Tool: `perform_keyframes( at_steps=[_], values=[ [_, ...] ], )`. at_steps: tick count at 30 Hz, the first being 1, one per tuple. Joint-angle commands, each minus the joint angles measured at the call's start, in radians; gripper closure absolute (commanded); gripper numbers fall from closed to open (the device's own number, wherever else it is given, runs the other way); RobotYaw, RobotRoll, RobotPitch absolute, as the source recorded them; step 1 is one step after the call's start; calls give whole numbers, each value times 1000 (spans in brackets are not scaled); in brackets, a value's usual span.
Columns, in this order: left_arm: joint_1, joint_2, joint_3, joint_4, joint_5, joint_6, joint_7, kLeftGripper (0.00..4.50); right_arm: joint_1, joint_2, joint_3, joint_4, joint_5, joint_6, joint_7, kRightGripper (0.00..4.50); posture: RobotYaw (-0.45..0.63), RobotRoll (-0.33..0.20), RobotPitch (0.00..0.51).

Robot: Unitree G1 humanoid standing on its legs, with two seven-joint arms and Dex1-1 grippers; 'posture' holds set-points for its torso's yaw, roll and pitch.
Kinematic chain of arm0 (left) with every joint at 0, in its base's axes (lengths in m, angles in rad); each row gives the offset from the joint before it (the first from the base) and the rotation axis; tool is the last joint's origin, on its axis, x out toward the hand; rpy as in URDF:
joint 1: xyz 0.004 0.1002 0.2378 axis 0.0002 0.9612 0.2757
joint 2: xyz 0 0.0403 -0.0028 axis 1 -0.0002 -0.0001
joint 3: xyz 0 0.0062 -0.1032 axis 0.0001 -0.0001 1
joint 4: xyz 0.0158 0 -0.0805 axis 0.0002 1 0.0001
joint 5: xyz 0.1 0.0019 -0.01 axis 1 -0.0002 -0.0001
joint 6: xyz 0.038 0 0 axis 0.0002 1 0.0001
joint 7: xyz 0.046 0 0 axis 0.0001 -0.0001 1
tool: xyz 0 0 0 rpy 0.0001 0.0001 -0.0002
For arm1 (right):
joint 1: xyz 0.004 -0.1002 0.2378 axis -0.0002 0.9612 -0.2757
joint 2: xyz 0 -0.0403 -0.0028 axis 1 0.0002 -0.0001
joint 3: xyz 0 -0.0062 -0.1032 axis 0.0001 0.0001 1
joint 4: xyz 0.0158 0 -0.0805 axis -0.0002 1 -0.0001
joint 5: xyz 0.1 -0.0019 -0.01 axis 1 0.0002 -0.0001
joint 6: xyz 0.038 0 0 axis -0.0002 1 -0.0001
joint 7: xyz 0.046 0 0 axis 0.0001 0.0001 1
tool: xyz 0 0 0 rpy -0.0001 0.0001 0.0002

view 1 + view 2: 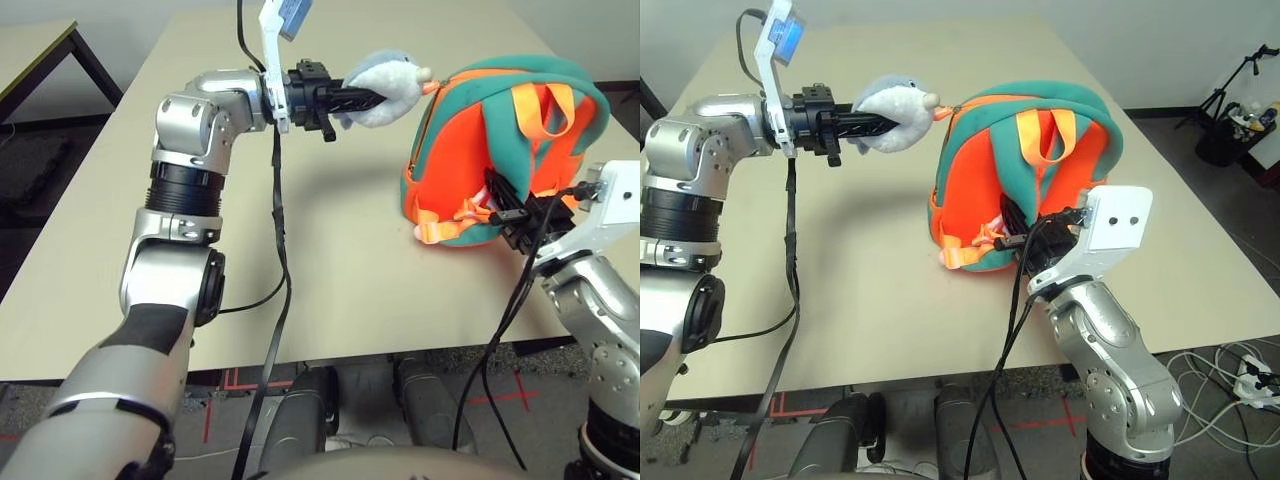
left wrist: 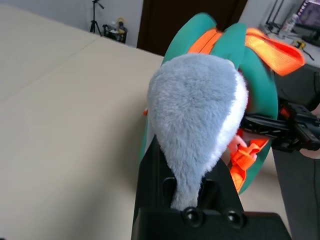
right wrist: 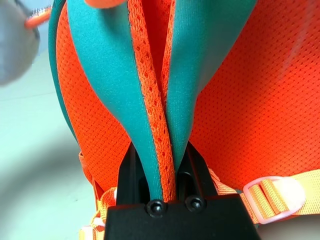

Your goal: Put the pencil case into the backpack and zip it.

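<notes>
Right gripper (image 3: 167,200) clamped on strap (image 3: 160,135) low on backpack (image 1: 470,170): my anchor against the pull. Left gripper (image 2: 187,200) pinches charm (image 2: 197,115), drawn sideways, likely dragging zipper closed. Backpack upright on desk (image 1: 330,290). Pencil case presumably inside.

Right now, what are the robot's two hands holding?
Left gripper: shut on the plush charm.
Right gripper: shut on the backpack's shoulder strap.

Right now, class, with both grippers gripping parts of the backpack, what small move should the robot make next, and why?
Probably draw the left gripper, shut on the plush charm, down along the backpack's side: the charm joins the zipper, and the right gripper clamps a strap, bracing the backpack.
</notes>
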Motion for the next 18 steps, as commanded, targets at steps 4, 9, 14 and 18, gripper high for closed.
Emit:
perform_keyframes(
  at_steps=[4,9,14,18],
  values=[
    [106,9,50,-53,-31,31,97,4251,1,11,7,21,-21,-19,6,4290,-134,0,121],
    [163,-8,35,-60,-58,53,131,4251,-7,15,10,35,-31,-29,14,4290,-133,0,118],
    [237,-32,0,-31,-65,61,143,4251,-7,18,10,40,-36,-36,17,4290,-134,0,112],
    [269,-46,-25,6,-55,51,139,4251,-12,21,12,44,-40,-39,18,4290,-136,0,112]
  ],
)
